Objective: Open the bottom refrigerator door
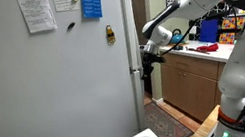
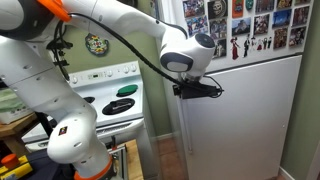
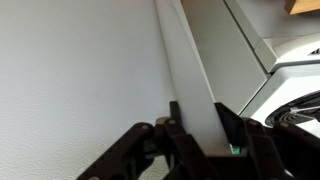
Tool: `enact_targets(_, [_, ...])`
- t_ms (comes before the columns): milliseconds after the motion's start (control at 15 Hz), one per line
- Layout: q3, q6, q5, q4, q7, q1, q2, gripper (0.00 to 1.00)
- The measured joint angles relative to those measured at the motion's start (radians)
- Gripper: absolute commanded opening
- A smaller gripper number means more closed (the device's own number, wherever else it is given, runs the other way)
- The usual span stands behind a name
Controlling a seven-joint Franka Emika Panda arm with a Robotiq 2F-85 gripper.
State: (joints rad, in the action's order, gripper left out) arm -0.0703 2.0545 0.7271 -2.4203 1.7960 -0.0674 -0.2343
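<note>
Kitchen corner: gripper (image 3: 198, 118) jaws straddle the bottom refrigerator door (image 1: 55, 90) handle, seemingly clamped.

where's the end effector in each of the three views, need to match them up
Exterior view: the end effector is right of centre, at the right edge of the bottom refrigerator door.
Exterior view: the end effector is near centre, at the door's left edge.
Wrist view: the end effector is at bottom centre, with a finger on either side of the door's handle.
Shared landmark: that vertical door handle.
</note>
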Motion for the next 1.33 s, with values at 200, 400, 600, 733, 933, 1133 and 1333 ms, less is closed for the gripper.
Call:
enact_targets(200, [0.004, 0.013, -0.011, -0.007, -0.005, 0.001, -0.009, 0.14])
enact_targets(400, [0.006, 0.038, -0.019, -0.026, -0.005, 0.001, -0.030, 0.14])
enact_targets(600, [0.007, 0.056, -0.039, -0.038, -0.008, 0.003, -0.047, 0.14])
enact_targets(733, [0.000, 0.061, -0.068, -0.049, -0.011, 0.020, -0.065, 0.14])
enact_targets(933, [-0.029, 0.063, -0.145, -0.066, -0.011, 0.063, -0.091, 0.72])
enact_targets(1133, [-0.058, 0.063, -0.235, -0.088, -0.011, 0.093, -0.110, 0.94])
enact_targets(1333, [-0.079, 0.065, -0.297, -0.099, -0.011, 0.111, -0.123, 1.00])
